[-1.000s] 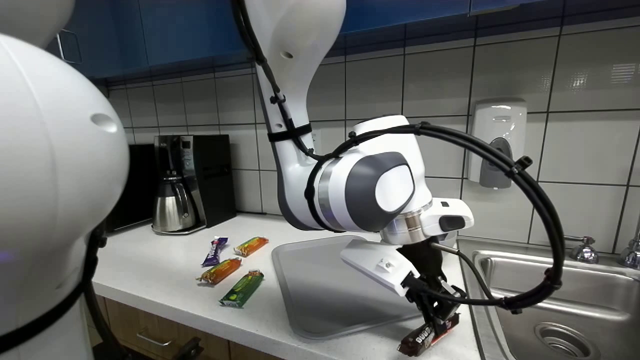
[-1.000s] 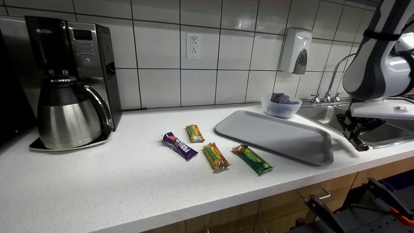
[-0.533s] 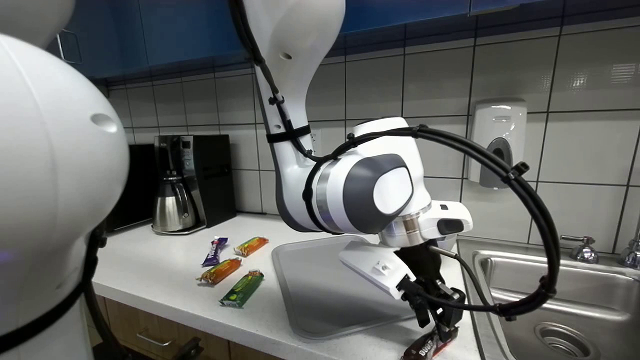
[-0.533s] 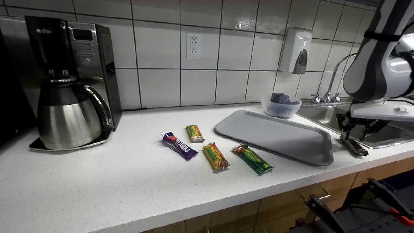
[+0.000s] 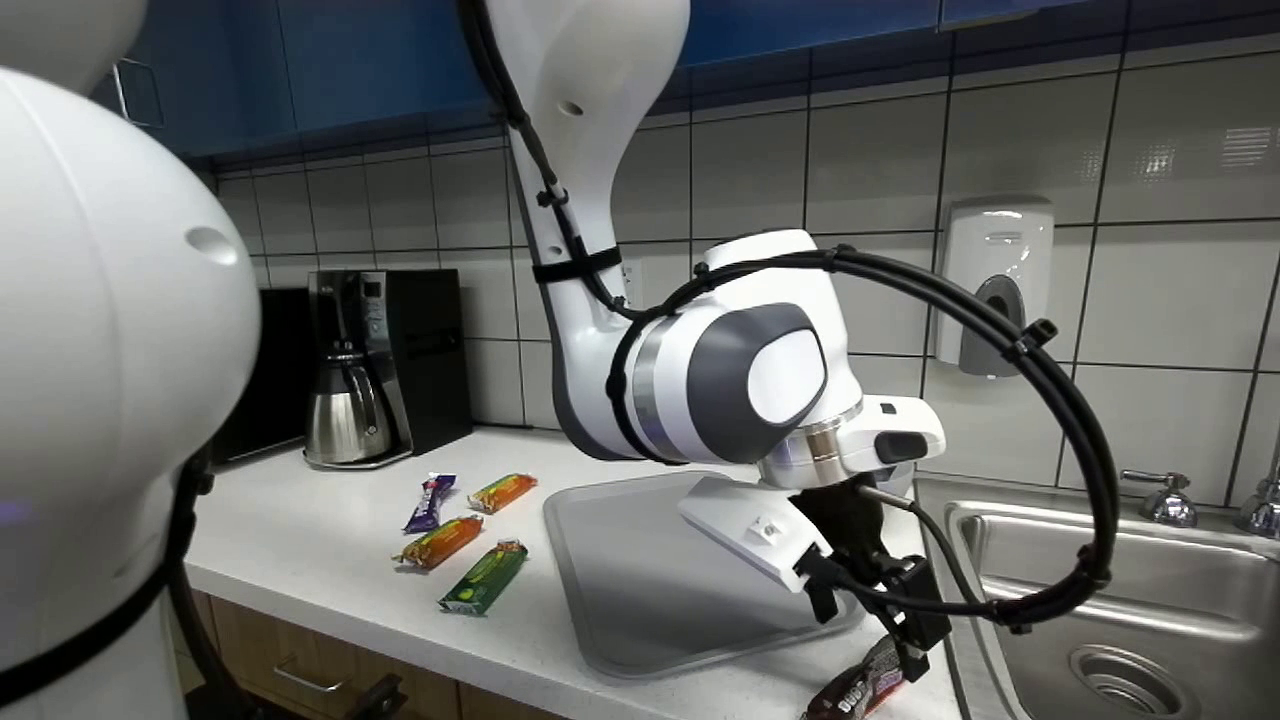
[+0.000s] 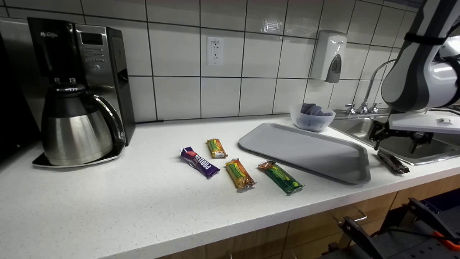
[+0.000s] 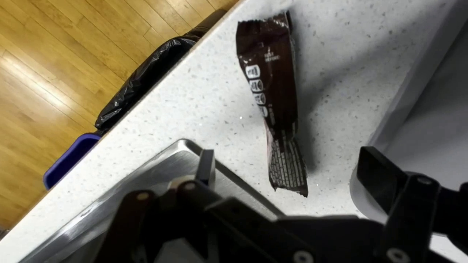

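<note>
Brown bar (image 7: 280, 98) lies on counter (image 7: 201, 106) below the spread hand (image 6: 394, 148).

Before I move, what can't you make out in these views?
Brown bar: one end cut off by the bottom edge in an exterior view.
Its fine print: too blurred to read in the wrist view.
Gray tray: partly cut off by the right edge in the wrist view.
Sink: partly hidden behind the gripper in an exterior view.

Coffee maker (image 6: 96, 72) with steel carafe (image 6: 77, 135), white soap dispenser (image 6: 327, 54) on tiled wall (image 6: 176, 50), outlet (image 6: 215, 51), translucent bowl (image 6: 308, 121)
</note>
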Robot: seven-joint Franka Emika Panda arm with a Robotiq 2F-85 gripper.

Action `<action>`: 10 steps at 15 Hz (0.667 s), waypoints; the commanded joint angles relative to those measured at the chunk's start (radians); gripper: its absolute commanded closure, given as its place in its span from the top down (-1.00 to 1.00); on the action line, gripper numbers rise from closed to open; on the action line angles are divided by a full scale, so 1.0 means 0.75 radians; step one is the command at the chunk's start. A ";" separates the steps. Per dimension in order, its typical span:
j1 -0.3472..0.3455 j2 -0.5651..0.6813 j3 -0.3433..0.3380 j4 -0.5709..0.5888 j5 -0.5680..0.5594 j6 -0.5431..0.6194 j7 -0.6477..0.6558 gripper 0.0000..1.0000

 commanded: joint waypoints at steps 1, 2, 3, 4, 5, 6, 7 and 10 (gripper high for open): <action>0.073 -0.063 -0.054 -0.011 -0.009 -0.007 0.000 1.00; 0.100 -0.068 -0.068 -0.010 -0.012 -0.008 0.000 1.00; 0.123 -0.073 -0.080 -0.011 -0.014 -0.004 -0.002 1.00; 0.159 -0.081 -0.099 -0.011 -0.017 -0.007 -0.003 1.00; 0.186 -0.087 -0.112 -0.011 -0.019 -0.007 -0.003 1.00; 0.213 -0.095 -0.123 -0.010 -0.019 -0.010 -0.004 1.00; 0.244 -0.106 -0.136 -0.010 -0.019 -0.018 -0.004 1.00; 0.315 -0.138 -0.154 -0.016 -0.017 -0.024 -0.005 1.00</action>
